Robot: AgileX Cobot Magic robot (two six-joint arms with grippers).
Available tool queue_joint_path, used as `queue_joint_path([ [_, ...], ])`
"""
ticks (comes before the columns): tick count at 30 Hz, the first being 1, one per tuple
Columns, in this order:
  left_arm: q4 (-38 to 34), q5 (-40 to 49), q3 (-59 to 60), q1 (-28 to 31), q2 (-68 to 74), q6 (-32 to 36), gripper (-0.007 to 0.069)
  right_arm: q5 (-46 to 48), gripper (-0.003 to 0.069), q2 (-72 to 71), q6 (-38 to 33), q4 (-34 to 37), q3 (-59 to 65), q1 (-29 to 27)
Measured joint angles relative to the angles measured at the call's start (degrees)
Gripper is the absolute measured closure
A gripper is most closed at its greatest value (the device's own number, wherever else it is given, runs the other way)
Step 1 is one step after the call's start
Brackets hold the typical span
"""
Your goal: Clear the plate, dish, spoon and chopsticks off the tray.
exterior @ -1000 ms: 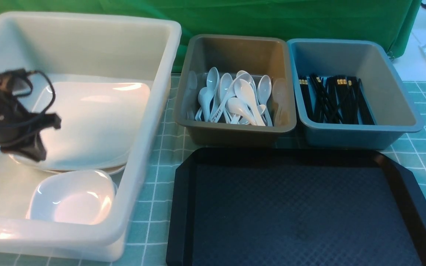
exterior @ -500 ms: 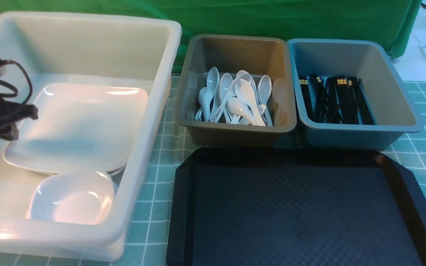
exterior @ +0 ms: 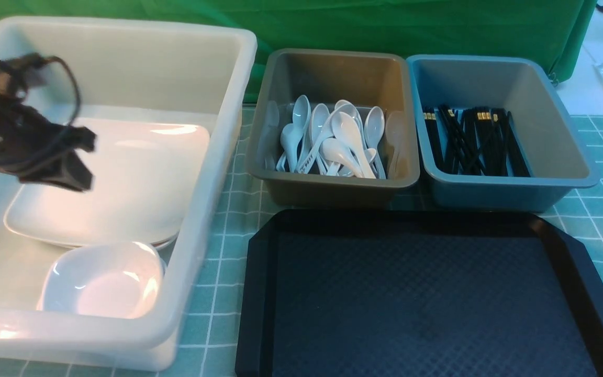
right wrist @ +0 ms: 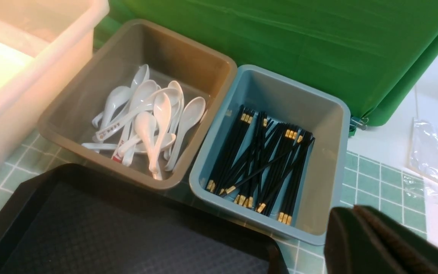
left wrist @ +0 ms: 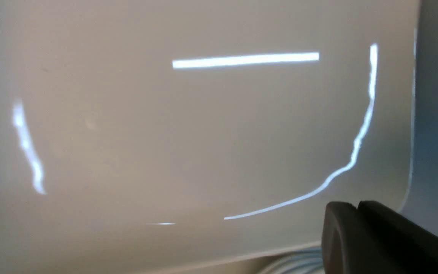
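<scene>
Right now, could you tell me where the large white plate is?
In the front view, the plate lies inside the white tub on the robot's left, behind a small white dish, under the left gripper.

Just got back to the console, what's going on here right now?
The tray shows nothing on it. The plate lies in the white tub with a small dish near it. The spoons fill the grey tub and the chopsticks the blue tub. The left gripper hangs over the plate, jaws shut and empty; the right gripper is shut too.
</scene>
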Motion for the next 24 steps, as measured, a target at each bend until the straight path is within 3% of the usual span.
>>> queue_joint_path([
  [8,0.08,1.35,0.66,-6.43,-3.48,-1.44,0.0612,-0.16,0.0637,-0.67,-1.47,-0.53,0.05,0.0],
  [17,0.12,4.48,0.72,-8.48,-17.04,-1.78,0.0612,-0.61,0.0637,-9.91,0.61,-1.38,1.36,0.0],
  [24,-4.79,7.16,3.88,-8.48,-31.81,-1.2,0.0612,-15.35,0.0637,-28.64,7.34,-3.12,20.41,0.0],
])
